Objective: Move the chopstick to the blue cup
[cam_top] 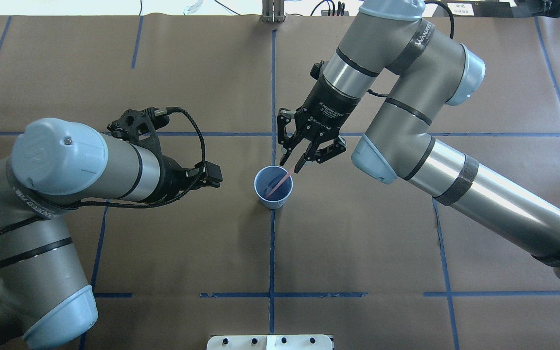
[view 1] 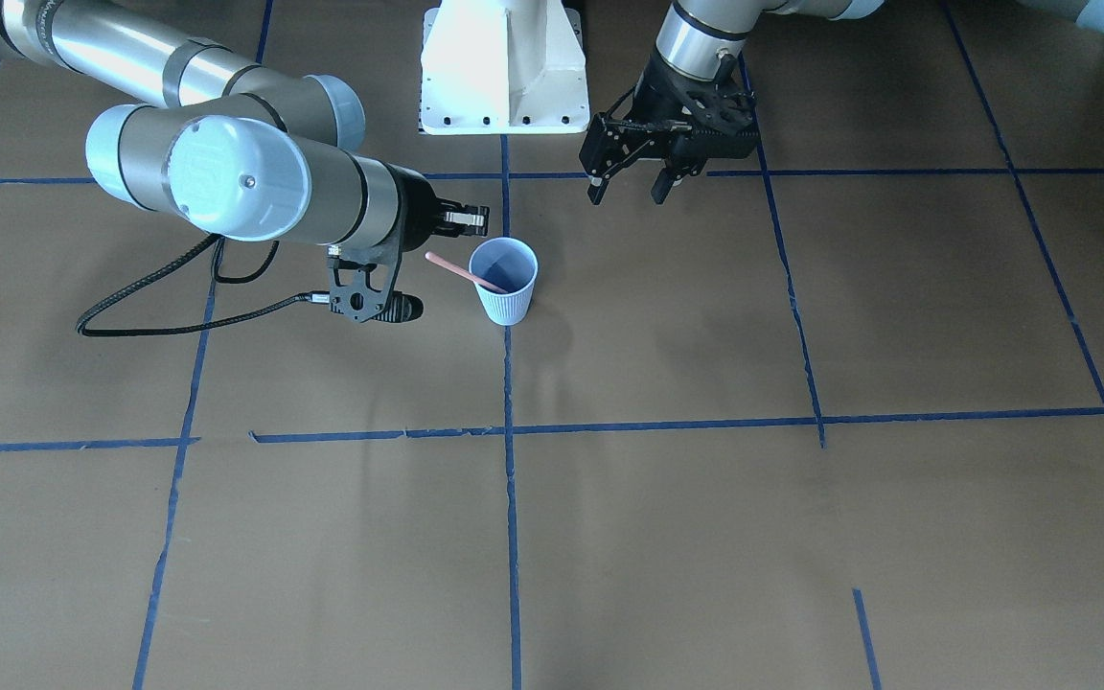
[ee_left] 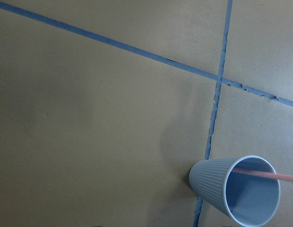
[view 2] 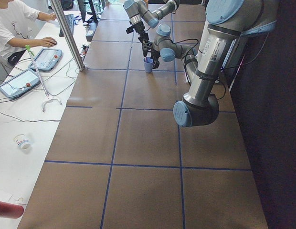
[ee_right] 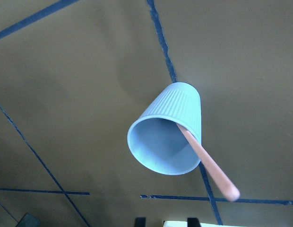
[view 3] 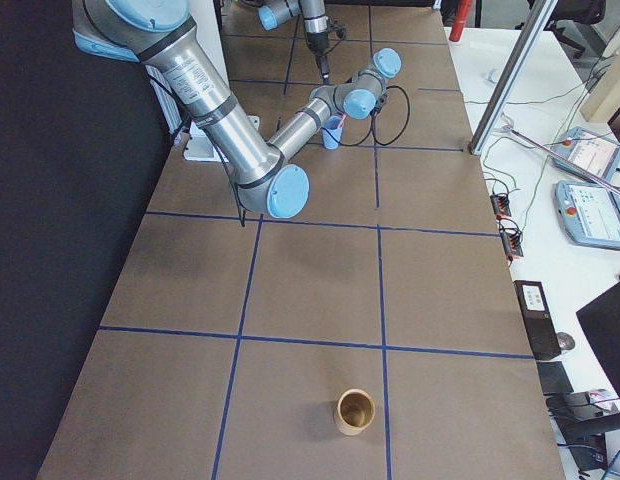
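Observation:
The pale-blue ribbed cup (cam_top: 273,201) stands upright near the table's middle, on a blue tape line. The pink chopstick (cam_top: 280,181) has its lower end inside the cup and leans on the rim, its upper end free. My right gripper (cam_top: 291,165) hovers open just beside that free end, touching nothing. The right wrist view shows the cup (ee_right: 177,106), the chopstick (ee_right: 208,165) and my parted fingertips (ee_right: 139,220). My left gripper (view 1: 629,187) is open and empty, raised off to the cup's (view 1: 506,305) other side. The left wrist view shows the cup (ee_left: 210,182) and the chopstick (ee_left: 264,175).
The white robot base (view 1: 504,67) stands at the table's near edge. A tan cup (view 3: 354,410) stands at the table's right end. Blue tape lines (view 1: 512,537) grid the brown table. An operator (view 2: 14,24) sits at a side table with pendants.

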Motion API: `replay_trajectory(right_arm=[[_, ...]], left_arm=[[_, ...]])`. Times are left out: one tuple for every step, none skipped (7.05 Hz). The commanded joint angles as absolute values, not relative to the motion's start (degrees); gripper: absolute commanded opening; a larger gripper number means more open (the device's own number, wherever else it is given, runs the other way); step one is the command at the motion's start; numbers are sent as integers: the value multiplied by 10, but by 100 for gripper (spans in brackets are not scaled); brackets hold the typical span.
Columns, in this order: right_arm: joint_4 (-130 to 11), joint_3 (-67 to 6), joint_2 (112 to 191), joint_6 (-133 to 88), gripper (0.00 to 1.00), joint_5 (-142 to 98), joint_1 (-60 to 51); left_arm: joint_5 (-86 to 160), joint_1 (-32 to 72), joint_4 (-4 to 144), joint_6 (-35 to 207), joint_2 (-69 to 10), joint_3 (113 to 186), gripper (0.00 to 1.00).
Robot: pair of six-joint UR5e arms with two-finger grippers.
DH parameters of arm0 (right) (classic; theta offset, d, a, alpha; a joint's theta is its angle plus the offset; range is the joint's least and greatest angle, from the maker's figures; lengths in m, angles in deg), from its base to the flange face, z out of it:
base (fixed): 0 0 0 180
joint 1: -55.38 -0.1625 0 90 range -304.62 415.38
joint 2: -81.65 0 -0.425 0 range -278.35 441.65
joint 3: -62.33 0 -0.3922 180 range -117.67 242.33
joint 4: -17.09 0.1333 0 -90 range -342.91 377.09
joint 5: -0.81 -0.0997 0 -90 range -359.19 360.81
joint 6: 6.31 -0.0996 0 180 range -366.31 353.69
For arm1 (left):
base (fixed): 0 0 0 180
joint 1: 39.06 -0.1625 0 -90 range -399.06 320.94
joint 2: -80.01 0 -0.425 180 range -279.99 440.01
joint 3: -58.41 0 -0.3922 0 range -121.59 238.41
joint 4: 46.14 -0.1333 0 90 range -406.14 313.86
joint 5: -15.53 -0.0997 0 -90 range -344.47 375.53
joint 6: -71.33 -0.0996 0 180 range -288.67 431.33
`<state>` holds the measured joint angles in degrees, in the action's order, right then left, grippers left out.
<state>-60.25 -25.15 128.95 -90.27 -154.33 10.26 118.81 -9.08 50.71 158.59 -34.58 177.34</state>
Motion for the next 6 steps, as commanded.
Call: replay_trajectory(right_arm=[[-599, -365, 1375, -923, 100, -1542, 28], [-599, -435, 1464, -918, 100, -1538, -34], [-600, -442, 1499, -893, 100, -1534, -96], [-600, -444, 1543, -797, 100, -1517, -135], [-600, -443, 1602, -686, 100, -1506, -163], [-600, -443, 1660, -579, 100, -1475, -189]], left_arm=[[1193, -70, 507, 1576, -329, 1777, 93], [1219, -52, 506, 1532, -315, 1779, 95], [1259, -12, 506, 1473, -290, 1779, 100], [1327, 51, 506, 1402, -260, 1779, 100], [1383, 110, 505, 1322, -229, 1778, 100], [1414, 158, 500, 1241, -200, 1777, 100]])
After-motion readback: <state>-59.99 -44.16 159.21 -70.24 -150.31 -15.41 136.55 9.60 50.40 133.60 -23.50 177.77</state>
